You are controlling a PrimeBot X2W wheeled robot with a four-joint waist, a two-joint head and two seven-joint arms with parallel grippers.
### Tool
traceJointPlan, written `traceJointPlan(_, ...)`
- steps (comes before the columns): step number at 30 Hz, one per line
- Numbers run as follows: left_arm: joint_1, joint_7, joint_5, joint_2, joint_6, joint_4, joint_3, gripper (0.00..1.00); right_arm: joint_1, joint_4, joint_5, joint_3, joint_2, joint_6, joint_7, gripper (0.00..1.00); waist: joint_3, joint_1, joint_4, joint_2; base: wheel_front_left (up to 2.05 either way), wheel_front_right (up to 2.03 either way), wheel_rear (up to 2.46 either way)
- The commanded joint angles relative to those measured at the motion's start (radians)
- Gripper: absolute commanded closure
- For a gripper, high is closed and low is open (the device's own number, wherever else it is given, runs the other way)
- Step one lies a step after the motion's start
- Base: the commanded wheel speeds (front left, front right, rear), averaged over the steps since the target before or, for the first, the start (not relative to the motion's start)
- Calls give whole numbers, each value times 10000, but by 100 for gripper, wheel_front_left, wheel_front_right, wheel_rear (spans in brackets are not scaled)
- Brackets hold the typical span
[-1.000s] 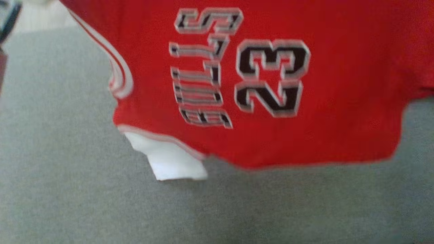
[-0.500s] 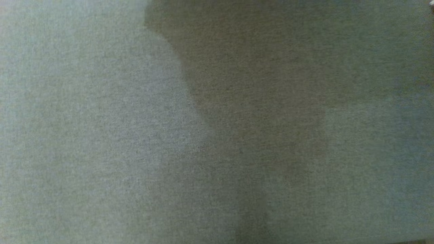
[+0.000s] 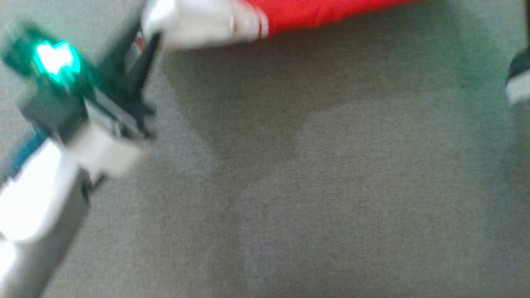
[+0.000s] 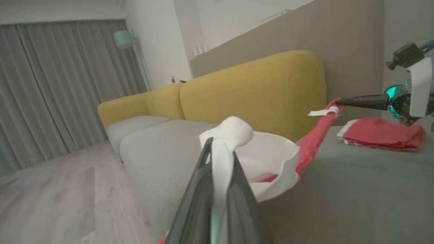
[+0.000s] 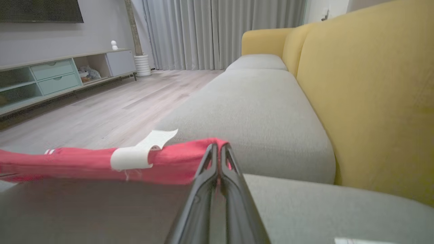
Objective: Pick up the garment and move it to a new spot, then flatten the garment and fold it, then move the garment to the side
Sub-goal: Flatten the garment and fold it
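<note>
On the grey sofa seat (image 3: 331, 186), the head view has changed a lot vs a sec ago. Back then the red front w/ a big black-and-white "23" covered the upper half. Half a sec ago you had only grey cloth and shadow. Now just a strip of the garment (image 3: 314, 14) runs along the top edge, and the left gripper (image 3: 145, 37) sits at upper left w/ a green light (image 3: 56, 60) glowing on its body. The grippers and the shirt have shifted, so that's the shirt moving, not the cam.

Grips: the left gripper is clenched on the white trim, and the left wrist view has that trim bunched in a knot-like wad above the closed tips. The right gripper (image 5: 217, 149) is clamped on the red hem, jaws pressed together. The garment hangs stretched betw. the two, just above the seat.

Materials: the shirt is smooth red knit w/ white banded edging and a pale inner side. The seat is flat, coarse grey weave, and the sofa back (image 4: 257, 91) is rounded mustard-yellow fabric. A second red piece (image 4: 379, 134) lies folded flat on the seat beyond the right gripper.

Writing: a white tag (image 5: 142, 152) sticks up from the hem, curled, w/ print too small to read. The left gripper and the garment in the head view are motion-blurred.
</note>
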Motion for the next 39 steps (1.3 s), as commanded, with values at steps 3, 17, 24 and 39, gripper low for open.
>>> traceJointPlan(3,2185,-10,-67,628,19,-647,724,100,2240,-1169,207,-352,-523,67,-105,100,-824,1,-340,0,0,0,0)
traceJointPlan(17,6820,-10,-137,716,23,-1524,573,100,7402,-3120,-236,-1736,-729,67,-108,100,-1923,1,-511,0,0,0,0)
traceJointPlan(24,5624,-10,-112,663,20,-1402,652,100,6780,-2756,-365,-1729,-400,67,-89,100,-1616,1,-411,0,0,0,0)
traceJointPlan(39,-140,-11,-751,417,18,1524,-707,100,2651,-814,-10,-212,-147,67,144,100,-115,1,-402,0,0,0,0)
